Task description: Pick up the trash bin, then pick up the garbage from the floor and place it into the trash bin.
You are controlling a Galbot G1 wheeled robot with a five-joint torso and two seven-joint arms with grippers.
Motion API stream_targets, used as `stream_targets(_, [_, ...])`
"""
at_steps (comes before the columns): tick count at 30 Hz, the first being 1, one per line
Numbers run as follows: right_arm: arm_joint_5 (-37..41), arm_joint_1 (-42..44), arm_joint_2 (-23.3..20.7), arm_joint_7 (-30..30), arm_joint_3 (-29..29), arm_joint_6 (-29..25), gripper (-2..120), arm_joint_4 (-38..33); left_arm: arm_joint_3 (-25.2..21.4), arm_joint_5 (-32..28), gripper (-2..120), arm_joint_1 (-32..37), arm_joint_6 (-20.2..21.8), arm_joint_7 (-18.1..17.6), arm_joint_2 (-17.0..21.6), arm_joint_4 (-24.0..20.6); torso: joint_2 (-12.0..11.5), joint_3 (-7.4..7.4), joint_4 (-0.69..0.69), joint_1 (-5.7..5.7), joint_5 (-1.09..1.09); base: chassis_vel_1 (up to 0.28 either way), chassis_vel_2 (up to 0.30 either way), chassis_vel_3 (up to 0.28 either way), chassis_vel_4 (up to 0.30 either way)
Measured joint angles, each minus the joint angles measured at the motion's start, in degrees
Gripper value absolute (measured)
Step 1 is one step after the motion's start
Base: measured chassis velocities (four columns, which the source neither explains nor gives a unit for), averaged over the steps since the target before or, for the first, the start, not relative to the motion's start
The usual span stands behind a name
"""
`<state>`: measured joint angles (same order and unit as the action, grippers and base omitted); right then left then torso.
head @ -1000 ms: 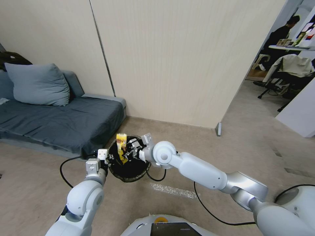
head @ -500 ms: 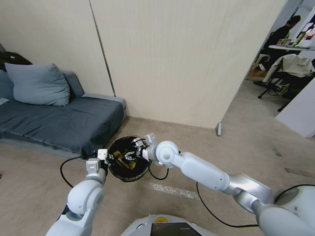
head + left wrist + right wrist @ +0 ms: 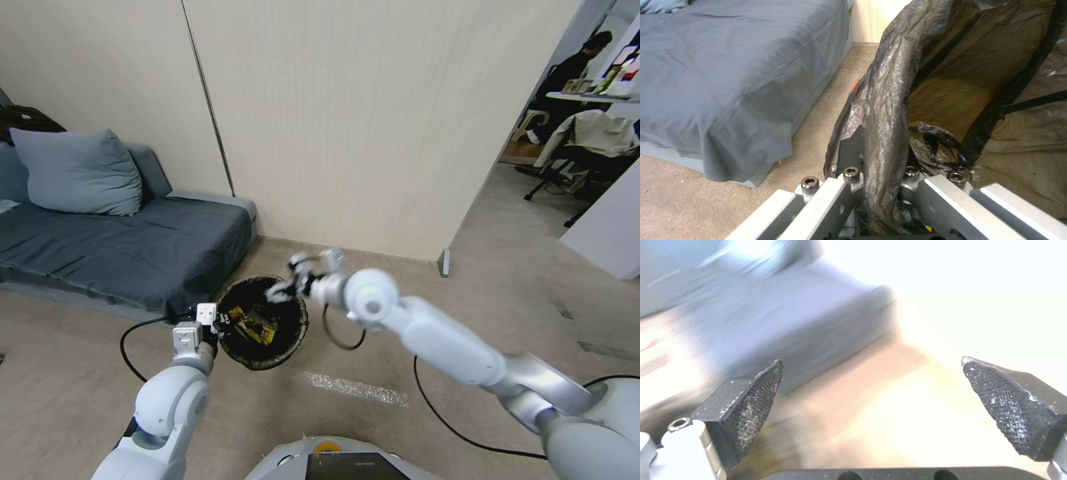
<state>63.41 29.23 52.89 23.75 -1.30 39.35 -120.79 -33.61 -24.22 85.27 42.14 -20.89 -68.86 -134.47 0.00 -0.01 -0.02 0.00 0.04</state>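
A: Bin (image 3: 263, 327)?
B: On the floor just off the sofa (image 3: 120, 247) corner, near the wall (image 3: 373, 120). Black liner (image 3: 889, 110) folded over the rim.

A: Left pincer (image 3: 217, 321)?
B: At the bin's near-left rim, pinching it. In the left wrist view the liner-covered rim runs between the 2 fingers (image 3: 835, 196), one outside the wall, one inside.

A: Right pincer (image 3: 290, 280)?
B: Above the bin's far rim, on the wall side, blurred in the head view. Spread wide, nothing in it. In the right wrist view the 2 black textured pads (image 3: 751, 400) stand well apart with only floor and sofa edge between them.

A: Garbage?
B: 1 yellow-and-dark wrapper (image 3: 253, 328) lies inside the bin, on the liner bottom. Can't read any print on it.

A: Anything else on the floor?
B: A strip of clear crinkled plastic (image 3: 353, 389) between the bin and the robot base. A black cable (image 3: 130, 333) loops from the left arm, and another hangs under the right arm.

A: Bin upright?
B: Opening faces up toward the head camera. Can't tell if the base touches the floor or is lifted.

A: Left wrist view extras?
B: Sofa cover hangs down beside the bin, with carpet between them.
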Motion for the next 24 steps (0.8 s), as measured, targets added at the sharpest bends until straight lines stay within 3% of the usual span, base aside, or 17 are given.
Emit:
stream_targets(6, [-21.0, 14.9, -1.8, -6.1, 15.7, -10.1, 100, 0.2, 0.1, -0.3, 0, 0.0, 0.0, 0.4, 0.3, 0.0, 0.0, 0.00, 0.01, 0.00, -0.03, 0.000, 0.000, 0.000, 0.000])
stream_targets(10, [-31.0, 23.3, 0.2, -8.3, 23.6, -15.1, 100, 1.6, 0.3, -0.2, 0, 0.0, 0.0, 0.7, 0.2, 0.0, 0.0, 0.00, -0.02, 0.00, -0.02, 0.000, 0.000, 0.000, 0.000])
stream_targets(11, [-35.9, 26.9, 1.8, -9.8, 27.2, -17.5, 100, 2.7, 0.4, -0.2, 0, 0.1, 0.0, 0.9, 0.1, 0.0, 0.0, 0.00, 0.03, 0.00, -0.05, 0.000, 0.000, 0.000, 0.000])
stream_targets(13, [-38.3, 28.7, 2.7, -10.5, 28.8, -18.8, 100, 3.0, 0.5, -0.2, 0, 0.1, 0.0, 0.9, 0.1, 0.0, 0.0, 0.00, 0.01, 0.00, -0.02, 0.000, 0.000, 0.000, 0.000])
stream_targets(17, [-47.7, 36.0, 8.3, -12.5, 34.2, -23.4, 100, 3.3, 0.6, 0.0, 0, 0.2, 0.0, 1.1, -0.3, 0.0, 0.0, 0.00, 0.04, 0.00, -0.07, 0.000, 0.000, 0.000, 0.000])
stream_targets(18, [-51.3, 39.7, 11.0, -13.2, 35.7, -25.7, 100, 3.5, 0.6, 0.1, 0, 0.3, 0.0, 1.2, -0.4, 0.0, 0.0, 0.01, -0.01, 0.00, -0.03, 0.000, 0.000, 0.000, 0.000])
stream_targets(19, [-54.5, 43.3, 14.1, -13.6, 37.1, -28.4, 100, 4.0, 0.7, 0.3, 0, 0.5, 0.0, 1.4, -0.5, 0.0, 0.0, 0.00, 0.03, 0.00, -0.01, 0.000, 0.000, 0.000, 0.000])
stream_targets(24, [-58.3, 50.5, 21.1, -13.3, 39.7, -33.1, 100, 4.6, 0.8, 0.7, 0, 0.6, 0.0, 1.8, -0.4, -0.1, 0.0, 0.00, 0.01, 0.00, -0.08, 0.000, 0.000, 0.000, 0.000])
